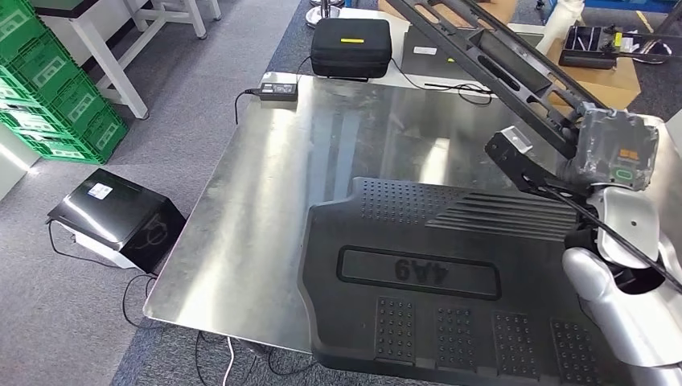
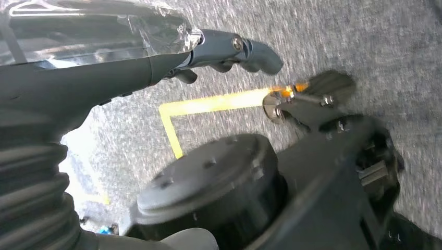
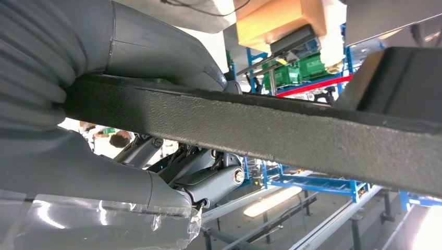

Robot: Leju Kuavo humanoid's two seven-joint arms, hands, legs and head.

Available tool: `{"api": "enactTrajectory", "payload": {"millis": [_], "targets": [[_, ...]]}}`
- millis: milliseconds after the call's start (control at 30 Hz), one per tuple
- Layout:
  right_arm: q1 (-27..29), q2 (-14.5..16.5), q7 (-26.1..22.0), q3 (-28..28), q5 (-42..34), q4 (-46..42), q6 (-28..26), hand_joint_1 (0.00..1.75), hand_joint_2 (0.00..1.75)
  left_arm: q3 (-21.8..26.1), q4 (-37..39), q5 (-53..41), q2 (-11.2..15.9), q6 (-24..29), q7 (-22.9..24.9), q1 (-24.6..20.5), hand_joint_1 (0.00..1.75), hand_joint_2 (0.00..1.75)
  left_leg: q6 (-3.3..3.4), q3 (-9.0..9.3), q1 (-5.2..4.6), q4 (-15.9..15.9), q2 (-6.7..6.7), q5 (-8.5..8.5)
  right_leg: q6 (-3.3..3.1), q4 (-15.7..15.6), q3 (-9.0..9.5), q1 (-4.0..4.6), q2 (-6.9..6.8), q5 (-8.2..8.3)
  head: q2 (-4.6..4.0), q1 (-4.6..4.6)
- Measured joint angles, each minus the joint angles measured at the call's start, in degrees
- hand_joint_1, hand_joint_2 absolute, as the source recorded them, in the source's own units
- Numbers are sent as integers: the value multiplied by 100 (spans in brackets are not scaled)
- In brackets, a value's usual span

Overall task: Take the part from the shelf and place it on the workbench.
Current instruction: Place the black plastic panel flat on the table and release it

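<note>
Head view: a long black plastic frame part [image 1: 499, 68] with slotted openings, held in the air, slanting from the far middle down to the right wrist; it hangs over the far right side of the bare sheet-metal workbench [image 1: 265, 201] without touching it. Right hand [image 3: 172, 172] in the right wrist view: thick grey thumb on one side of the part's rough black bar [image 3: 250, 130], darker fingers [image 3: 219, 179] curled on the other side, so the hand grips the part. Left hand [image 2: 229, 52] in the left wrist view: fingers open over grey carpet with a yellow floor line [image 2: 208, 107], nothing in its grasp. Large black moulded panel [image 1: 434, 281], studded patches and raised lettering, lying flat on the near side of the workbench. Black zipped case with yellow label [image 1: 351, 47] beyond the far edge. Small grey power adapter [image 1: 278, 85] at the far left corner. Black box [image 1: 112, 213] on the carpet, left of the workbench. Green crates [image 1: 48, 88], stacked, far left.
</note>
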Motion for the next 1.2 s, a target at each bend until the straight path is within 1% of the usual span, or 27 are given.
{"api": "enactTrajectory", "payload": {"millis": [33, 67, 133, 200, 267, 367, 500, 567, 633, 733, 867, 933, 967, 1000, 1067, 1100, 1133, 1167, 1200], "targets": [[35, 7, 0, -4, -8, -48, 29, 175, 175, 1, 0, -3, -2, 1, -1, 3, 0, 175, -10, -63, -11, 113, -3, -51, -2, 120, -68, -4, 0, -57, 0, 3], [68, 16, -1, -4, -14, -108, 63, 175, 175, 1, 0, -2, -3, 1, -1, 5, 0, 175, -18, -165, -19, 296, -6, -127, -4, 292, -167, -7, -1, -130, 0, 8], [119, 36, -2, -4, -19, -237, 127, 175, 175, 7, 0, 1, -3, 2, -1, 4, 0, 175, 18, -456, -31, 804, -11, -337, 19, 773, -448, -10, -4, -330, 0, 20], [143, 51, -2, -4, -8, -355, 168, 175, 175, 22, 0, 7, -3, 1, -2, 0, 0, 175, 36, -790, -38, 1375, -18, -580, 25, 1328, -771, -9, -8, -565, 0, 40], [167, 68, -2, -1, 16, -485, 203, 175, 175, 37, 0, 27, -3, 0, -5, -3, 0, 175, 48, -1086, -46, 1897, -21, -808, 22, 1839, -1063, -8, -13, -783, 0, 66], [209, 107, -3, 49, 61, -707, 254, 175, 175, 50, 0, 58, -1, -9, -14, -17, 0, 175, 62, -1430, -57, 2516, -21, -1078, 22, 2446, -1409, -8, -16, -1039, 0, 95], [263, 192, -7, 152, 105, -1014, 403, 175, 175, 75, 0, 62, -1, -45, -33, -33, 0, 175, 75, -1754, -72, 3144, -23, -1367, 19, 3063, -1740, -8, -20, -1316, 0, 123], [291, 228, -8, 205, 59, -1130, 448, 175, 175, 89, 0, 62, -1, -67, -37, -35, 0, 175, 82, -1848, -83, 3386, -24, -1500, 14, 3300, -1839, -9, -23, -1445, 0, 133], [321, 259, -8, 248, -18, -1225, 490, 175, 175, 103, 0, 64, -1, -78, -41, -37, 0, 175, 90, -1879, -91, 3542, -24, -1602, 14, 3451, -1875, -14, -25, -1543, 0, 139], [356, 295, -8, 305, -105, -1369, 485, 175, 175, 128, 0, 75, 3, -78, -39, -38, 0, 175, 100, -1871, -95, 3598, -23, -1657, 24, 3486, -1867, -30, -31, -1585, 0, 136], [344, 307, -8, 372, -190, -1509, 209, 175, 175, 145, 0, 123, 13, -51, 4, -38, 0, 175, 119, -1857, -99, 3542, -22, -1610, 63, 3407, -1850, -45, -34, -1527, 0, 102], [310, 307, -8, 395, -228, -1527, 86, 175, 175, 150, 0, 129, 17, -32, 10, -38, 0, 175, 133, -1819, -104, 3452, -20, -1560, 80, 3315, -1811, -54, -32, -1479, 0, 90], [296, 306, -8, 404, -240, -1537, 59, 175, 175, 152, 0, 130, 20, -23, 10, -38, 0, 175, 142, -1772, -105, 3360, -17, -1522, 90, 3229, -1763, -56, -30, -1443, 0, 86], [289, 303, -8, 410, -249, -1548, 48, 175, 175, 153, 0, 130, 21, -15, 10, -37, 0, 175, 153, -1693, -91, 3204, -9, -1456, 99, 3145, -1695, -50, -32, -1408, 0, 80], [273, 297, -9, 426, -258, -1564, 44, 175, 175, 154, 0, 130, 21, -2, 11, -36, 0, 175, 185, -1475, -51, 2802, 17, -1287, 125, 3021, -1574, -34, -92, -1374, 0, 98], [261, 295, -9, 435, -261, -1566, 43, 175, 175, 154, 0, 130, 20, 2, 12, -34, 0, 175, 195, -1359, -26, 2594, 33, -1198, 140, 3025, -1552, -31, -137, -1403, 0, 119], [249, 295, -10, 446, -264, -1566, 42, 175, 175, 154, 0, 130, 21, 3, 13, -31, 0, 175, 197, -1261, -12, 2430, 47, -1133, 159, 3065, -1568, -39, -183, -1451, 0, 145], [240, 295, -10, 457, -267, -1566, 40, 175, 175, 154, 0, 130, 21, 4, 15, -28, 0, 175, 190, -1177, 4, 2292, 59, -1083, 178, 3126, -1603, -51, -209, -1500, 0, 169], [239, 295, -9, 464, -269, -1566, 38, 175, 175, 154, 0, 130, 21, 5, 17, -23, 0, 175, 176, -1104, 21, 2179, 74, -1051, 198, 3166, -1632, -67, -224, -1502, 0, 187]]}}
